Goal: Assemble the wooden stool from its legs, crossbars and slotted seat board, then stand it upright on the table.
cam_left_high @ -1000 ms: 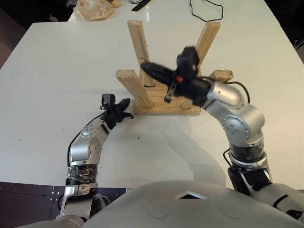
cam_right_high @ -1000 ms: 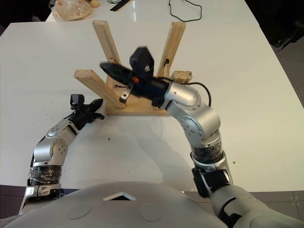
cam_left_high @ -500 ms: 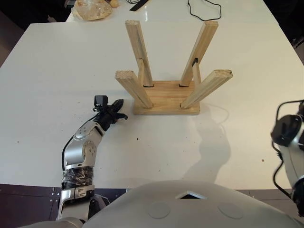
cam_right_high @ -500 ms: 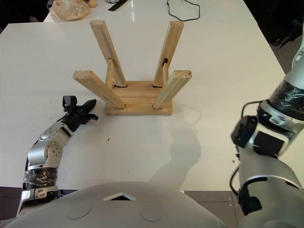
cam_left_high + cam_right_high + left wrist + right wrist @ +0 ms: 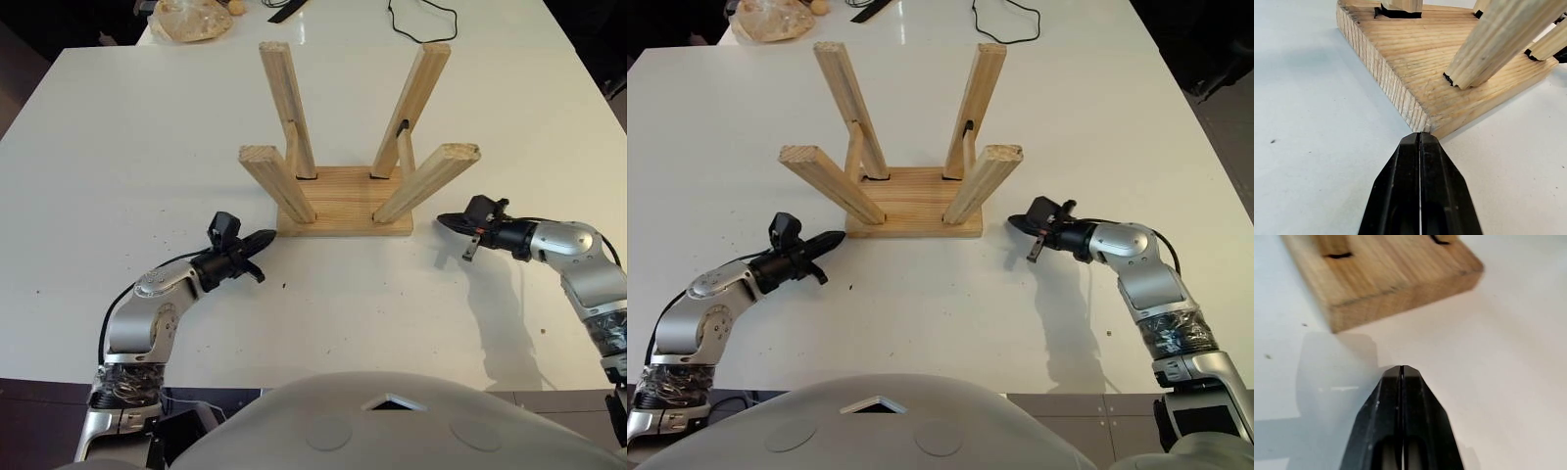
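Wooden stool (image 5: 343,201) stood assembled but legs-up on the desk (image 5: 118,147), just beyond each tip; left claw (image 5: 263,238) and right claw (image 5: 443,219) were pinched together, empty. Flipping it upright was yet to do.

One seat board (image 5: 343,208) carries four legs (image 5: 284,98). Two pincers: left pincer (image 5: 265,238), right pincer (image 5: 443,219). One bag (image 5: 196,18), one cable (image 5: 429,41).

far left: crumpled clear bag (image 5: 196,18) with something brownish inside, on the white surface behind the far edge of the white table (image 5: 118,147) | far middle: flat black strip (image 5: 286,10), cut by the picture edge | just right of it: thin black cable (image 5: 423,40), looped | near left: few small dark specks (image 5: 284,286) on the table top
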`<action>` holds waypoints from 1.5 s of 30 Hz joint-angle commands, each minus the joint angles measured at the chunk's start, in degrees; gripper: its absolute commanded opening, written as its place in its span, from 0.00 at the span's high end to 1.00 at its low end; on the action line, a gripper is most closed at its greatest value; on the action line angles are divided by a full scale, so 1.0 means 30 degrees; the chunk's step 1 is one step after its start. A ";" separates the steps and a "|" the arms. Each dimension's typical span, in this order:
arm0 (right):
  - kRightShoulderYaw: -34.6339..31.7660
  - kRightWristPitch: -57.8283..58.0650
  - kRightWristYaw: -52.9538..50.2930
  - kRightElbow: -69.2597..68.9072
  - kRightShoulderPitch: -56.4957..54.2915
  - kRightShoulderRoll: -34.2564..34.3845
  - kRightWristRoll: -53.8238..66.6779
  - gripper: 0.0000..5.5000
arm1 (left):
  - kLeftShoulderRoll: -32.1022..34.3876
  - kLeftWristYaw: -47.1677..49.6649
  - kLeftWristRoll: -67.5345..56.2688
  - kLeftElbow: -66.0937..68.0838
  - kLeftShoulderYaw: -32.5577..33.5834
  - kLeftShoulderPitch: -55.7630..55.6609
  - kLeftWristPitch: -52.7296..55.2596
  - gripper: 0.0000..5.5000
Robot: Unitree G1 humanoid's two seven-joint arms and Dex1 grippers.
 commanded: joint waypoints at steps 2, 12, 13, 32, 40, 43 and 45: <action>0.0905 -0.0061 -0.0185 0.0931 -0.0470 0.1590 -0.1243 1.00 | 0.0328 -0.0457 0.0699 0.0894 -0.0719 -0.1003 -0.0088 1.00; 0.0188 -0.0606 -0.0330 0.2183 -0.1286 0.1672 -0.2011 1.00 | 0.0722 -0.0217 0.0930 0.1864 0.0268 -0.1702 -0.0542 1.00; 0.0100 -0.0716 -0.0326 0.2345 -0.1380 0.1618 -0.2042 1.00 | 0.0753 -0.0205 0.0933 0.1968 0.0388 -0.1815 -0.0576 1.00; 0.0955 -0.0658 0.0861 0.1873 -0.2184 0.2986 -0.2418 1.00 | -0.0145 -0.0755 0.0636 0.0889 -0.0896 -0.2379 -0.0137 1.00; -0.0078 0.1191 0.2359 -0.2263 -0.1609 0.2260 -0.0541 1.00 | 0.0053 0.0051 -0.1382 -0.5644 0.0734 0.1791 0.1647 1.00; -0.1042 0.2568 0.2664 -0.4735 -0.0912 0.1833 0.0722 1.00 | 0.0061 0.0706 -0.2636 -0.8123 0.2037 0.3413 0.2398 1.00; -0.1681 0.3567 0.2763 -0.6557 -0.0231 0.1358 0.1459 1.00 | 0.0137 0.1100 -0.3494 -0.9506 0.2630 0.3794 0.3004 1.00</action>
